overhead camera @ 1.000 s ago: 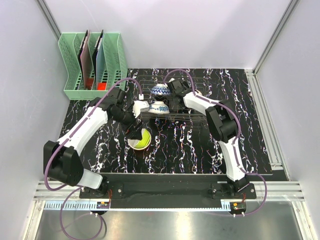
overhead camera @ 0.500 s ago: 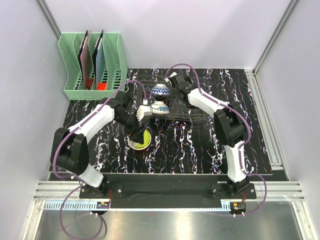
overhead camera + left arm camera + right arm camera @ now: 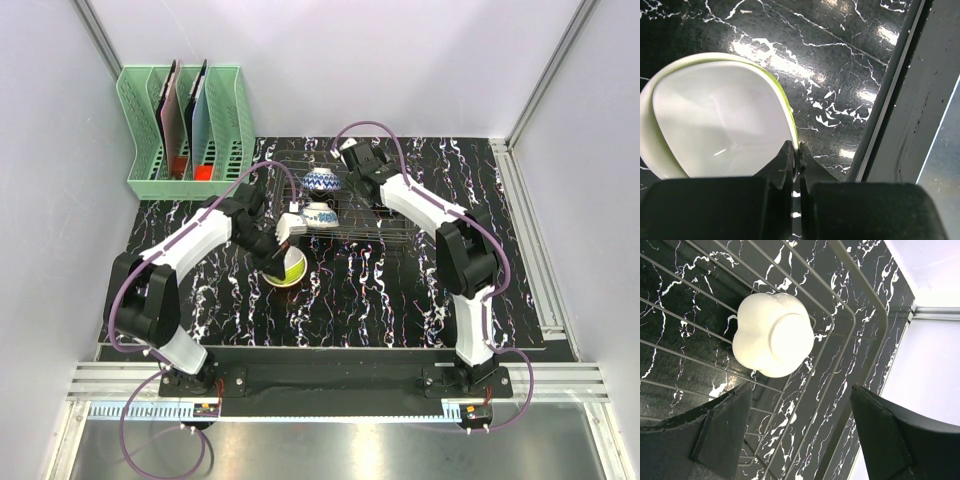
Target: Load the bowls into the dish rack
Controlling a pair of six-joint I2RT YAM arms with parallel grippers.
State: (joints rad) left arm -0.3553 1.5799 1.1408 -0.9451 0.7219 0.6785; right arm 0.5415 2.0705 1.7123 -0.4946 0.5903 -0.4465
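A lime green bowl with a white inside sits on the black marbled table just in front of the dish rack. My left gripper is shut on its rim, one finger inside and one outside. Two white bowls with blue pattern rest in the rack's left part. My right gripper hangs open over the rack's wires, nothing between its fingers. A pale bowl lies on the wires ahead of it, base toward the camera.
A mint-green slotted holder with flat boards stands at the back left. The table's raised rail runs close to the green bowl in the left wrist view. A metal frame post rises at the right rear.
My left gripper has gone from wide open to shut on the green bowl's rim, and the bowl has shifted slightly. My right gripper has drawn back toward the rack's far side, still open.
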